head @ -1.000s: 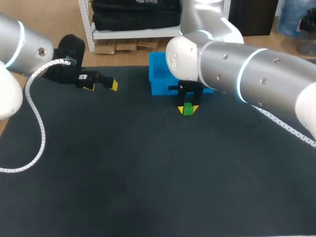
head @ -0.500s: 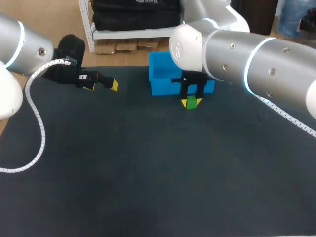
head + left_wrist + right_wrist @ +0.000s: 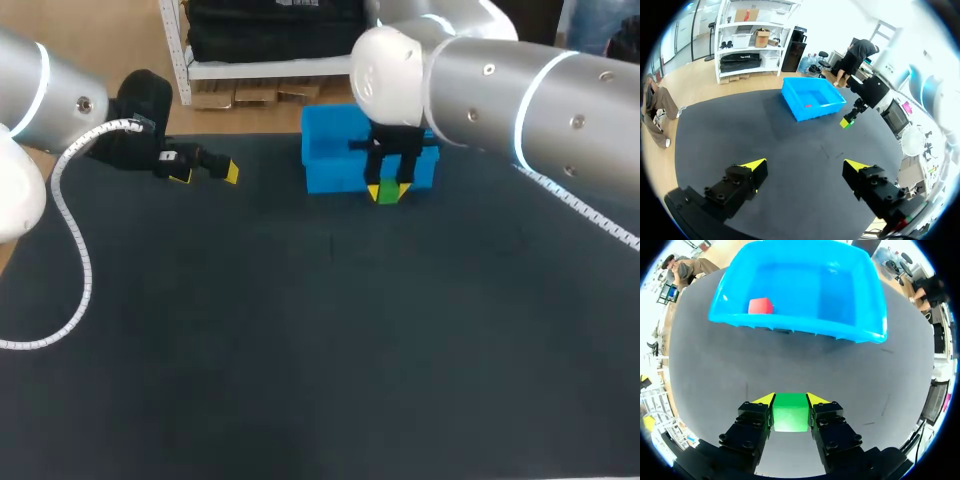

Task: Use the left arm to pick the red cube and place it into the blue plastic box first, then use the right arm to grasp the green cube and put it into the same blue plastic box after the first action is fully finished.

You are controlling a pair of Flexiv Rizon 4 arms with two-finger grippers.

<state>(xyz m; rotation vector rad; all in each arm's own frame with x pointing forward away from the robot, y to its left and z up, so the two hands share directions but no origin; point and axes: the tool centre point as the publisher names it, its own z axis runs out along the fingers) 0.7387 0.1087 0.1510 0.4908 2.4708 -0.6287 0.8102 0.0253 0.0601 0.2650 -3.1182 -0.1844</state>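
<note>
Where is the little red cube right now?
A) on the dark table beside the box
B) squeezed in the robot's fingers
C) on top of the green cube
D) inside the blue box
D: the right wrist view shows the red cube lying inside the blue box, while the right gripper holds only the green cube.

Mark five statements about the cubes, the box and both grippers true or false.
1. The red cube lies inside the blue plastic box. True.
2. The right gripper is shut on the green cube. True.
3. The left gripper is open and empty. True.
4. The green cube rests in the box. False: it is held outside, short of the near wall.
5. The left gripper hovers over the box. False: it is off to one side, apart from it.
</note>
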